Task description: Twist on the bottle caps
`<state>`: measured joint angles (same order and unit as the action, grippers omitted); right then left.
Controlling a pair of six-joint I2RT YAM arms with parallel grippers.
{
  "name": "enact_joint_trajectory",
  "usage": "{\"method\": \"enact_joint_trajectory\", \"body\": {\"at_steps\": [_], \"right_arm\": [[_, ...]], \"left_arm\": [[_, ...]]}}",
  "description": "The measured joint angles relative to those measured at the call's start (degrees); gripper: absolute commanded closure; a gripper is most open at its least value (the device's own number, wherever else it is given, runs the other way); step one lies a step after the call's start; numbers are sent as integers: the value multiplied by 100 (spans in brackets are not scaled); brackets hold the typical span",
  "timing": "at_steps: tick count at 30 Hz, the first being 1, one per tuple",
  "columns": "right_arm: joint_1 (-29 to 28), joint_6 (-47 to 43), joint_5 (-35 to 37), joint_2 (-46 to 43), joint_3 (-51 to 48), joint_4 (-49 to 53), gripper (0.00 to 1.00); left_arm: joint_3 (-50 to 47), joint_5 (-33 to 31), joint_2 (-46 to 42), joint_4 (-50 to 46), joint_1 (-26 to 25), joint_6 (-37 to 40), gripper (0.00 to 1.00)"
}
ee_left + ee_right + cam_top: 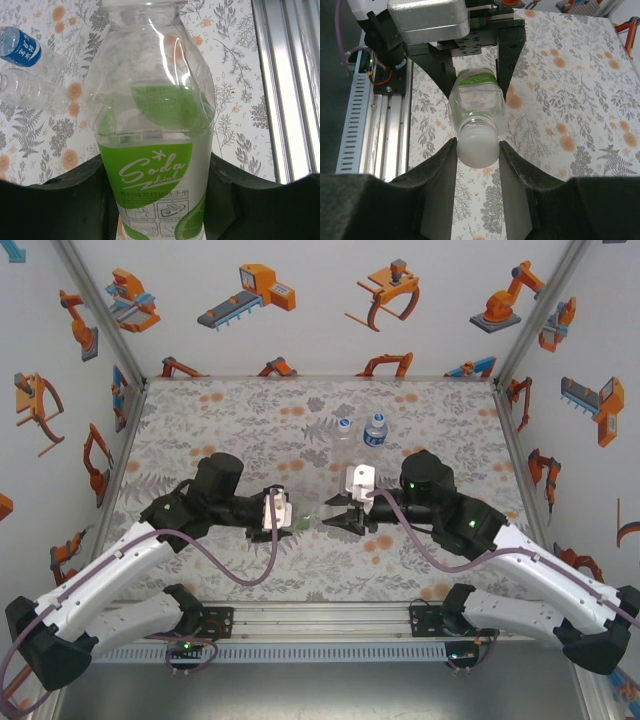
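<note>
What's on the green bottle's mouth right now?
A white cap sits on the green bottle, pinched by the right gripper. The cap covers the threads, so how far it is screwed on cannot be seen.

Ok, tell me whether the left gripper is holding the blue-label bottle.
No, the left gripper clamps the green soda bottle; the blue-label bottle sits apart, untouched.

Clear glossy plastic on the green-labelled bottle (155, 100) throws hard highlights, label slick; cap (477, 150) frosted white plastic, smooth; fingers (437, 195) of the right gripper (477, 144) matt black plastic, faintly grained; floral mat (570, 90) flat, matt, printed; rail (365, 130) at table edge bare ribbed metal, satin sheen.
</note>
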<state>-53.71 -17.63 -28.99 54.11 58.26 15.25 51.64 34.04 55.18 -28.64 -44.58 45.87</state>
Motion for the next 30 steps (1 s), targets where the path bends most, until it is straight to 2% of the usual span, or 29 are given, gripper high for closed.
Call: {"method": "enact_joint_trajectory", "body": {"at_steps": [30], "right_arm": [[-7, -503, -457, -35, 120, 205, 95]], "left_arm": [[13, 184, -136, -79, -122, 9, 100]]}}
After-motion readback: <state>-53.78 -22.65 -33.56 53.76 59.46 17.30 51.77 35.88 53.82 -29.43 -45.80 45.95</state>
